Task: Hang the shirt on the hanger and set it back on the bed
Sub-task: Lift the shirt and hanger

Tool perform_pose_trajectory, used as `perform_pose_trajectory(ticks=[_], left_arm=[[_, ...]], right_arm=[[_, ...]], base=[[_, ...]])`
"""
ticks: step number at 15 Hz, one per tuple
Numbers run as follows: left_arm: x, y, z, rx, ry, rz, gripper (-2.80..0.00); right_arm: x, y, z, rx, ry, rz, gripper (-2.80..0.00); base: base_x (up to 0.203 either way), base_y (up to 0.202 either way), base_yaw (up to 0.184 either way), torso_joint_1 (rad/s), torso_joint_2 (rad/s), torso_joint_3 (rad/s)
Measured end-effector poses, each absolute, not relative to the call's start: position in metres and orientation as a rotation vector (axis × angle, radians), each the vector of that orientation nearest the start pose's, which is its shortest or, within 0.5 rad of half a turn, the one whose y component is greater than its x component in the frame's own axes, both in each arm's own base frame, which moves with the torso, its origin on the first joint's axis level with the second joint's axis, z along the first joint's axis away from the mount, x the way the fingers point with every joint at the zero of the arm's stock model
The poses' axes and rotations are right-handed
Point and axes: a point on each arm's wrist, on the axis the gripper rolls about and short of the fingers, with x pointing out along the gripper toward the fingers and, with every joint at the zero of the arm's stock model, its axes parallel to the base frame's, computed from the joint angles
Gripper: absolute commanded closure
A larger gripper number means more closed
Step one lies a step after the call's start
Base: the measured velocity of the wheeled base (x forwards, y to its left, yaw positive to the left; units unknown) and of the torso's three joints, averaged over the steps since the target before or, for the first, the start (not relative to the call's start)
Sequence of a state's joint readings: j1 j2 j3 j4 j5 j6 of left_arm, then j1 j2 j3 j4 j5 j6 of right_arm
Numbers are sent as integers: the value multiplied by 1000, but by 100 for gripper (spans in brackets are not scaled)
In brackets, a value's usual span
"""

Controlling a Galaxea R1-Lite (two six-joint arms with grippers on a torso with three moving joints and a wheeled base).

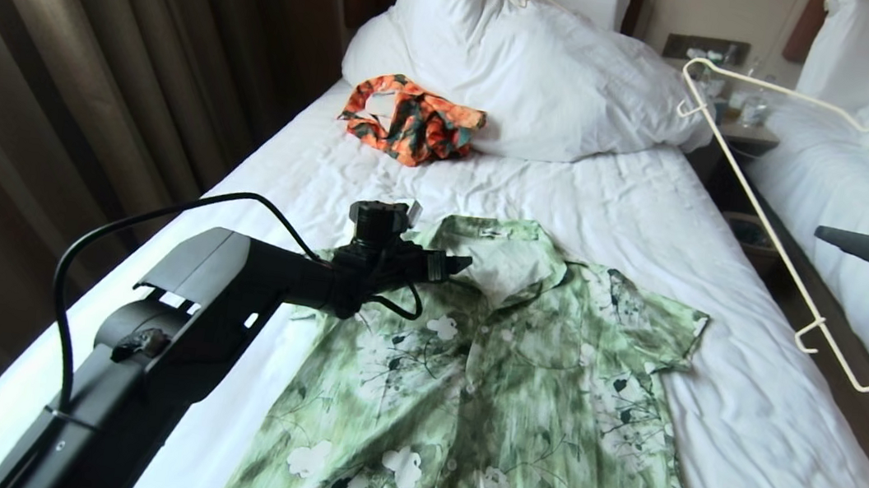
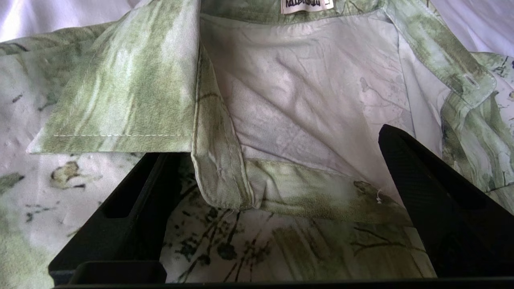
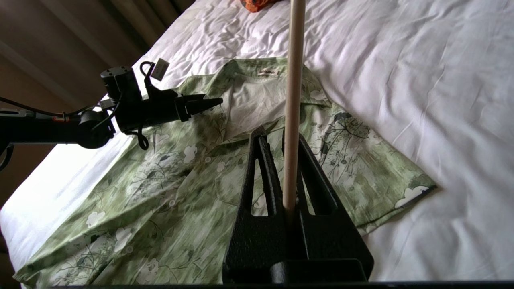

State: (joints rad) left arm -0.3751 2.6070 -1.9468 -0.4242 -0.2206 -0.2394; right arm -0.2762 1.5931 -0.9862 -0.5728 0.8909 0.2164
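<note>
With the hanger clamped in the right gripper beside the bed, the shirt collar is being approached by the spread-fingered left gripper, and a collar pinch is judged next.

I am in a hotel-like bedroom: my bed with white sheet and big pillows, a second bed alongside, a nightstand between, heavy curtains.

The bed has a wrinkled white sheet; on it lie the shirt, an orange garment and pillows.
</note>
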Motion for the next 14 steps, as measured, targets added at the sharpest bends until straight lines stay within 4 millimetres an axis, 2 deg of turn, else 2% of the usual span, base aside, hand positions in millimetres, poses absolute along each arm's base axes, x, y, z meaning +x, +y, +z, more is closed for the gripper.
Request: perform_pose_trajectory(ticks=[1, 10, 14], left_arm=[[503, -203, 82, -214, 290, -564, 0], [505, -202, 79, -217, 268, -565, 0], [506, -196, 84, -222, 258, -545, 0]], right_arm=[[281, -62, 259, 229, 96, 609, 0], [283, -61, 257, 234, 103, 611, 0], [283, -61, 256, 237, 107, 613, 0]], base=[[0, 0, 0, 0, 0, 0], [0, 0, 0, 0, 0, 0], [0, 0, 0, 0, 0, 0]])
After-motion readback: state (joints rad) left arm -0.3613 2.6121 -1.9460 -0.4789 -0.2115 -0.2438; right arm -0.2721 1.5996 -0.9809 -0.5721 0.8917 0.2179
